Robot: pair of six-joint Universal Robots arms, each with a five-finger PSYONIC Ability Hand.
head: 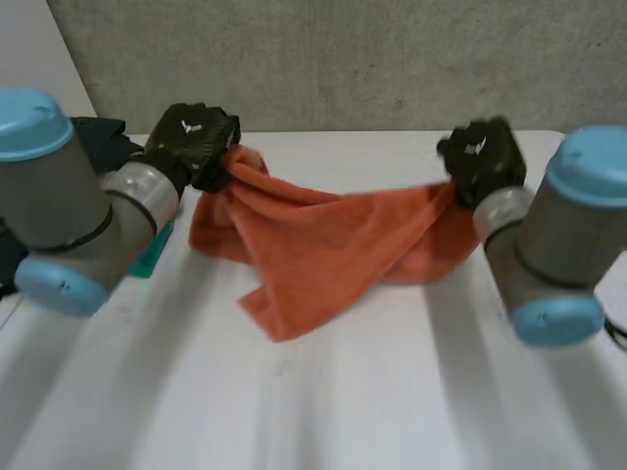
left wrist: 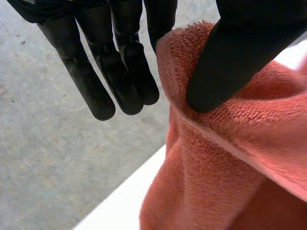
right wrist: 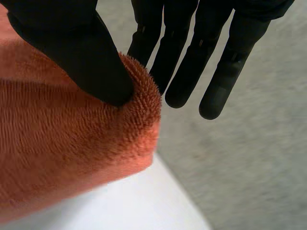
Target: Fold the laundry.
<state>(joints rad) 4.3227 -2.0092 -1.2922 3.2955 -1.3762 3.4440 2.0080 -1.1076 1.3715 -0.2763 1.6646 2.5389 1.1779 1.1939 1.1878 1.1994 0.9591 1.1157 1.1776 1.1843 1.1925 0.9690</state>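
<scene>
The orange towel (head: pixel 313 245) is hanging over the far part of the white table (head: pixel 392 392). Its low tip seems to be resting on the table in the middle. The left hand (head: pixel 196 137) is pinching the towel's left corner between its thumb and one of its fingers (left wrist: pixel 120 72). The right hand (head: pixel 482 157) is pinching the right corner the same way. The other fingers are sticking out straight. I think the hands are holding the corners up and apart so the towel opens out for folding. A dark pile of clothes (head: pixel 103 142) is lying at the far left. A green thing (head: pixel 152 257) is peeking out from under the left arm.
</scene>
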